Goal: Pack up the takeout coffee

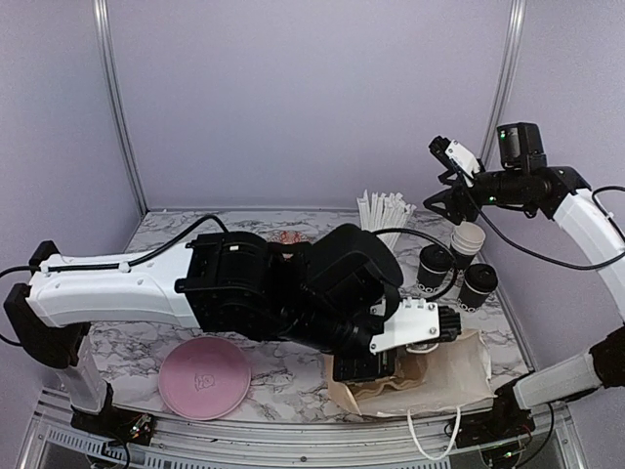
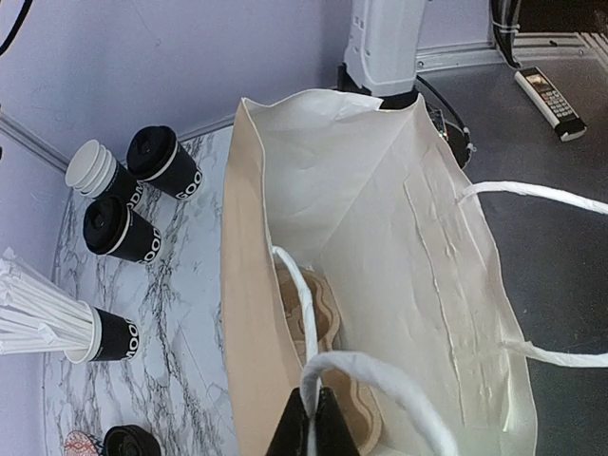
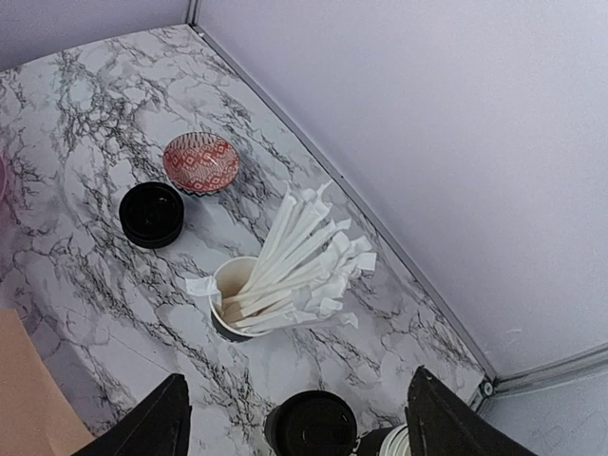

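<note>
Two takeout coffee cups, black with black lids, stand at the table's right: one [image 1: 435, 266] [image 2: 119, 228] and the other [image 1: 479, 285] [image 2: 163, 161]. The cream paper bag [image 1: 430, 381] [image 2: 380, 237] stands open at the near right, with a brown cup carrier [image 2: 323, 313] lying in its bottom. My left gripper [image 1: 455, 324] [image 2: 312, 410] is shut on the bag's white rope handle [image 2: 380, 375] at the far rim. My right gripper [image 1: 437, 176] [image 3: 299, 423] hangs open high above the table, over a lidded cup [image 3: 312, 425], with nothing between its fingers.
A black cup of white straws [image 1: 386, 210] [image 3: 237, 294] stands near the back wall. A stack of empty cups [image 1: 467, 239] [image 2: 95, 169] is beside the coffees. A loose black lid [image 3: 152, 214], a red patterned bowl [image 3: 200, 161] and a pink plate [image 1: 205, 376] lie further left.
</note>
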You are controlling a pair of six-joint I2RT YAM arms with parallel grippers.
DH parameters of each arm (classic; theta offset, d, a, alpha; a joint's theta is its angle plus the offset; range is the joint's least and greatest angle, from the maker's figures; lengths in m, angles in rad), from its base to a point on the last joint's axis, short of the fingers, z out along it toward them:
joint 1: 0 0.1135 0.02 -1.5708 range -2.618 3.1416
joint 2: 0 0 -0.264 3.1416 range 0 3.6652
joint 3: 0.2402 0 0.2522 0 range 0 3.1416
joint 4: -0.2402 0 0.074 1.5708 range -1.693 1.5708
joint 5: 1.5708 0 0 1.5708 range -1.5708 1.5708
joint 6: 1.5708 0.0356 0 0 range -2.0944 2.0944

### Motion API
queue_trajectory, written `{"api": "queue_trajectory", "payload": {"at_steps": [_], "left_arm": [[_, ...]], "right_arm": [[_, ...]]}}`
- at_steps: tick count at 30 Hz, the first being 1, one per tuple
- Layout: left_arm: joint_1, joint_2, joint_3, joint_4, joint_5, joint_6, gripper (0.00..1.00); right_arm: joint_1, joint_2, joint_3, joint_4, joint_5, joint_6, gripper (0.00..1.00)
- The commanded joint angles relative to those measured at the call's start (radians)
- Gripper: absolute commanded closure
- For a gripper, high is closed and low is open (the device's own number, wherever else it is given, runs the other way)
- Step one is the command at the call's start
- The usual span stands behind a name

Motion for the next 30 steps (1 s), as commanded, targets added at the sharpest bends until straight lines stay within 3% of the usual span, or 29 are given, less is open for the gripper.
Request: {"api": "queue_trajectory", "payload": {"at_steps": [1, 11, 15, 23, 25, 30], "left_arm": [[-0.081, -0.008, -0.026, -0.014, -0.129, 0.023, 1.0], [-0.147, -0.001, -0.003, -0.015, -0.073, -0.016, 1.0], [-0.141, -0.009, -0.019, -0.012, -0.139, 0.004, 1.0], [0.062, -0.052, 0.033, -0.019, -0.172, 0.021, 1.0], [0.131, -0.07, 0.07, -0.025, -0.102, 0.001, 1.0], [0.411, -0.008, 0.14, -0.099, 0.335, -0.147, 1.0]], "right_arm": [[-0.083, 0.026, -0.024, 0.071, -0.036, 0.063, 0.24], [-0.122, 0.022, -0.072, 0.085, -0.174, 0.07, 0.24], [-0.122, 0.018, -0.098, 0.075, -0.188, 0.052, 0.24], [-0.122, 0.011, -0.033, 0.007, -0.255, 0.046, 0.25], [-0.122, 0.006, -0.002, -0.016, -0.266, 0.043, 0.25], [-0.122, -0.001, -0.015, -0.024, -0.279, 0.032, 0.26]]}}
